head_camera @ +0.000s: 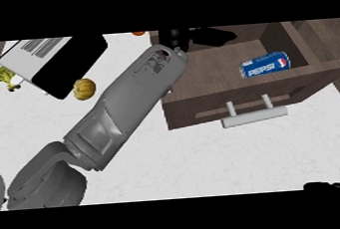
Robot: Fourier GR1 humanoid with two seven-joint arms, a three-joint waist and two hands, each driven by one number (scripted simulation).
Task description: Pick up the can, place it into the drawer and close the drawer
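One can (pixel 265 65) lay on its side inside the open drawer (pixel 202 107) at two o'clock, while the left hand (pixel 197 35), its fingers' spread unclear, hovered at twelve; closing called for a straight push on the handle (pixel 255 116).
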